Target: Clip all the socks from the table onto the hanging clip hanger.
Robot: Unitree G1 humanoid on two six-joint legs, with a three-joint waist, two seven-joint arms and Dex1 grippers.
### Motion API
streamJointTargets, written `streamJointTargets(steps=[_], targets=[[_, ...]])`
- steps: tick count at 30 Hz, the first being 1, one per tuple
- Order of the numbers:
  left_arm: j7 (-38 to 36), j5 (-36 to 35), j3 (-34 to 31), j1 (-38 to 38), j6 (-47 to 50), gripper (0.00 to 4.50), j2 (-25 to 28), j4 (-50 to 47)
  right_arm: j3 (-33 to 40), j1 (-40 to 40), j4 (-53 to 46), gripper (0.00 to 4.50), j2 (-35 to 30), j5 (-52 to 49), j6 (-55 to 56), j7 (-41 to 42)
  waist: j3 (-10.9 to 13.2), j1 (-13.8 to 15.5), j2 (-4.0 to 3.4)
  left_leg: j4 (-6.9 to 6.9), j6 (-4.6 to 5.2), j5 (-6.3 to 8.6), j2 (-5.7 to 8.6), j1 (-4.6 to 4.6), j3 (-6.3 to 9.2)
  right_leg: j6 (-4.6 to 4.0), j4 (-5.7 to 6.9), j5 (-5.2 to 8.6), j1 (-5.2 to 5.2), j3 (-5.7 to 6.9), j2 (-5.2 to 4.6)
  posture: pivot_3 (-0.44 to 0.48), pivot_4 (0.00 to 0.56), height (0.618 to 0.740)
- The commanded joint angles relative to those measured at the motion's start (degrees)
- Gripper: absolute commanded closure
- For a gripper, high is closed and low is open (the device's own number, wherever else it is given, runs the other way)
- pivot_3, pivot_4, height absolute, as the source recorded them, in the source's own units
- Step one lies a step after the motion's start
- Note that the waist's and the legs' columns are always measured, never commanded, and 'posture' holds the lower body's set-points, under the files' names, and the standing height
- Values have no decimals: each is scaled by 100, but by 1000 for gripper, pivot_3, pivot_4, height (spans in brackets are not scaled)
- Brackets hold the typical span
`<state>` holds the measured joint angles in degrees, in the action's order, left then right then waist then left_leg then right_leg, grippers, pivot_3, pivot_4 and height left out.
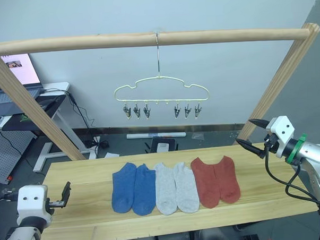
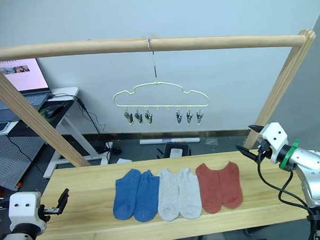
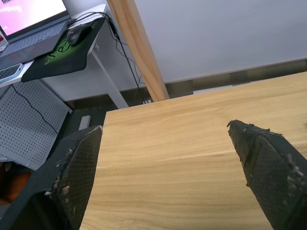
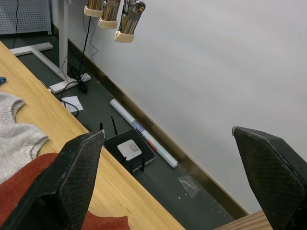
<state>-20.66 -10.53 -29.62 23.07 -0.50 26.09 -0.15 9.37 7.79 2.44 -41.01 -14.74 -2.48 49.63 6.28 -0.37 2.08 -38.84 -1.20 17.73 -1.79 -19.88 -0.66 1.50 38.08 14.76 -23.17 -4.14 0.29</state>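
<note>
No readable text or labels.

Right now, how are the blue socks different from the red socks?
The blue socks lie at the robot's left end of the row; the red socks lie at its right end, nearer the right gripper. Blue touches the grey socks on one side, red on the other. Both pairs lie flat on the table, unclipped.

Six socks [image 1: 175,187] flat in row on counter [image 1: 77,182], between left hand [image 1: 64,194] and right hand [image 1: 254,136], apart from both; right hand fingers spread; clip hanger [image 1: 161,91] above, clips bare
</note>
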Motion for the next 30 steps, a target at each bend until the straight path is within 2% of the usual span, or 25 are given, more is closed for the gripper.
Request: streamJointTargets(steps=[1, 4, 17, 30], targets=[[8, -61, -70, 8, -52, 0, 15, -215, 53, 88, -179, 18, 11, -42, 104, -14, 0, 0, 0, 0, 0, 0, 0, 0, 0, 0, 0, 0, 0, 0, 0, 55, 68, 740], [49, -18, -49, 22, 22, 0, 21, -253, 50, 48, -239, 18, 40, -53, 77, -30, 0, -2, 0, 0, 0, 0, 0, 0, 0, 0, 0, 0, 0, 0, 0, 50, 71, 740], [-709, -534, 51, -105, -5, 0, 139, -341, 70, -73, -418, 18, 138, -3, 38, -182, -1, -15, -1, 0, 0, 0, 2, 0, -5, 0, 0, 0, 0, 1, 1, 21, 65, 740], [-1075, -672, 363, -517, 243, 0, 253, -642, -49, -628, -1405, 18, 134, -154, -218, -141, -2, -126, -1, -1, 0, 0, 1, 0, -10, 7, 2, 4, 0, 0, 4, -26, 76, 740]])
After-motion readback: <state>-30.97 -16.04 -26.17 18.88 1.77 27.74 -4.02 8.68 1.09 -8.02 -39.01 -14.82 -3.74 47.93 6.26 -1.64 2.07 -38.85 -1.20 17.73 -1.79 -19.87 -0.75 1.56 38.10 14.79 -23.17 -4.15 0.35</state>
